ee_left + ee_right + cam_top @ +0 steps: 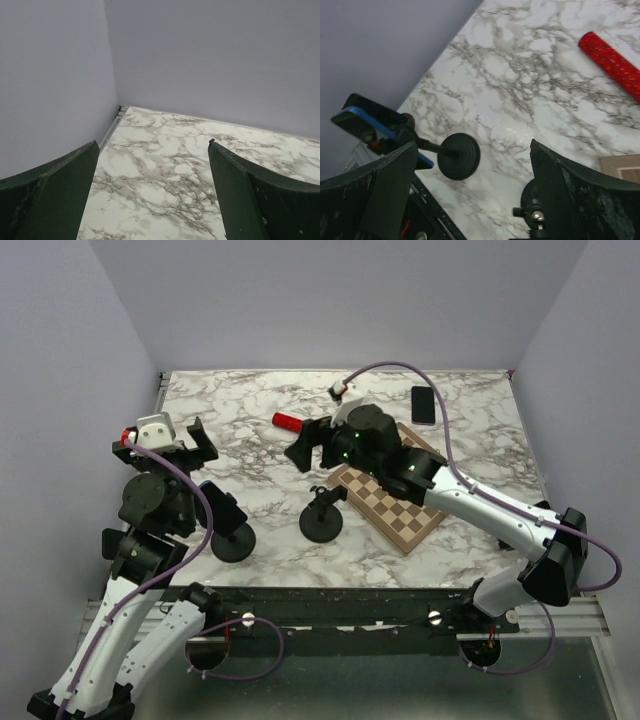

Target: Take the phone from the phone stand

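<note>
From above, I see the phone (222, 508) clipped in its phone stand (232, 540) close to the near edge of the worktop (240, 400), toward the left and just beside my left arm. The left gripper (165, 445) sits by the left edge, jaws spread with nothing in them. The right gripper (310, 445) hangs over mid-worktop between a red cylinder (288, 422) and a second stand (322, 522), its jaws likewise parted and unloaded. A checkered board (392, 502) lies partly under the right arm. Another phone (423, 403) lies flat toward the far right corner. Bare marble runs along the far edge.

On the left wrist view, only marble, the far left corner and the walls show between the parted fingers.

On the right wrist view, the phone appears at lower left, blue-edged and tilted on the stand's stem, partly cut off by one finger (375, 195). Open marble lies between the jaws and the stand's base. The second stand is cropped at the bottom edge, and the board shows only a corner.
</note>
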